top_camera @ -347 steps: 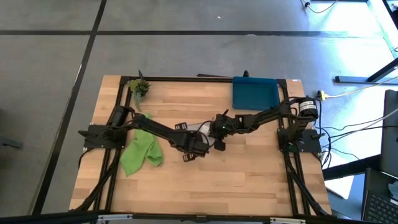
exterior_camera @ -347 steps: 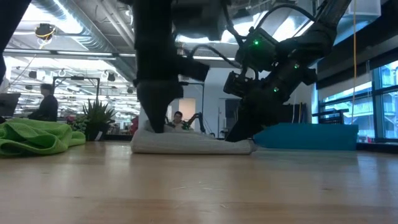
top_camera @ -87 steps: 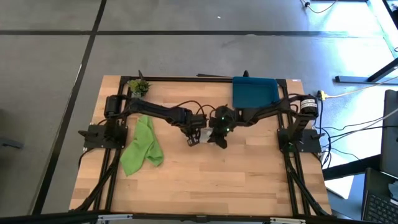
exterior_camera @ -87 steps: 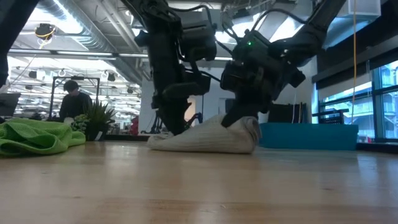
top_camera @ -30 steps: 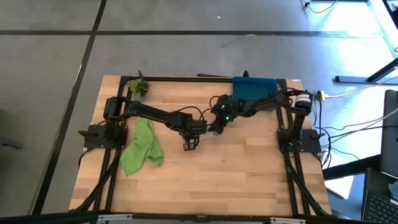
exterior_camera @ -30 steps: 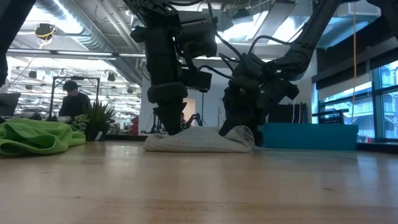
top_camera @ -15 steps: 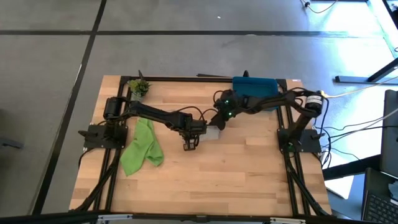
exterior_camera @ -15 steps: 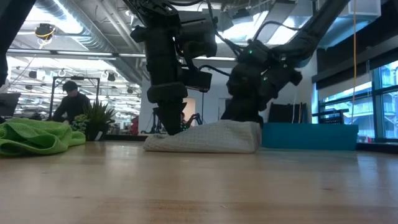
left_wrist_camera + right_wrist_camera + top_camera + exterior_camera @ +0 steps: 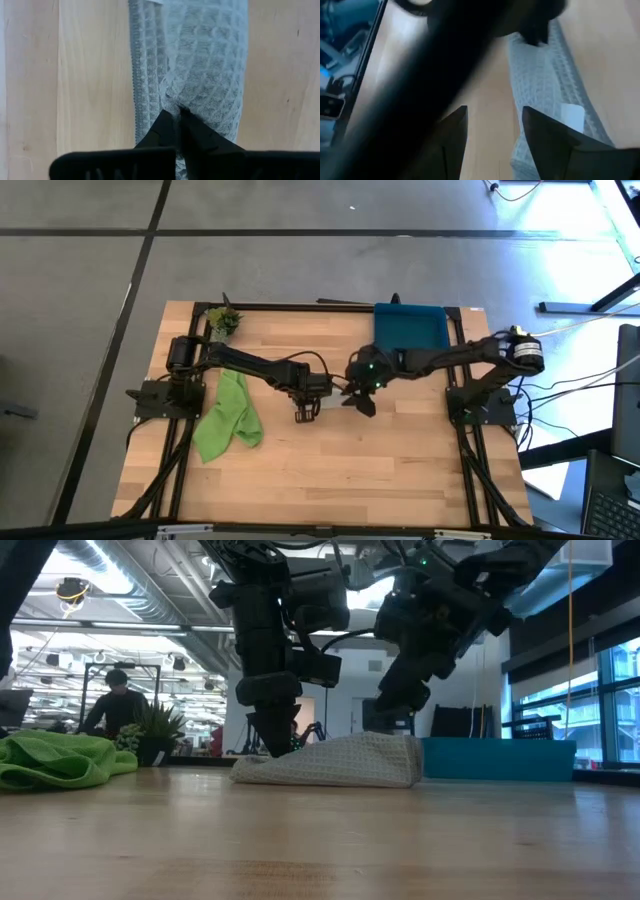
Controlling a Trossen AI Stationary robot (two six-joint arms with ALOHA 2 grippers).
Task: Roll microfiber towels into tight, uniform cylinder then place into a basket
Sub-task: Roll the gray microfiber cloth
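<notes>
- Basket first: we see the dark-blue tray at the far right part of the table, and from above its floor shows plain blue with nothing in it that we can make out.
- In the low view we find the basket's near wall just beside the grey towel's taller end; whether the two touch, we cannot tell.
- We see the grey towel lying partly rolled on the wood near the table's middle, low at one end and bunched higher at the end toward the basket.
- Up close, we read its waffle weave and a stitched edge running along one side.
- We find the left gripper pressed down on the grey towel, its fingers brought together into a narrow point with a pinch of the fabric at their tips.
- We see the right gripper raised above the towel's higher end, its fingers standing partly apart with nothing between them; a small white tag shows on the cloth beneath.
- We note the lime green towel lying crumpled and unrolled at the table's left side, well apart from the basket.
- We spot a small potted plant at the far left corner.
</notes>
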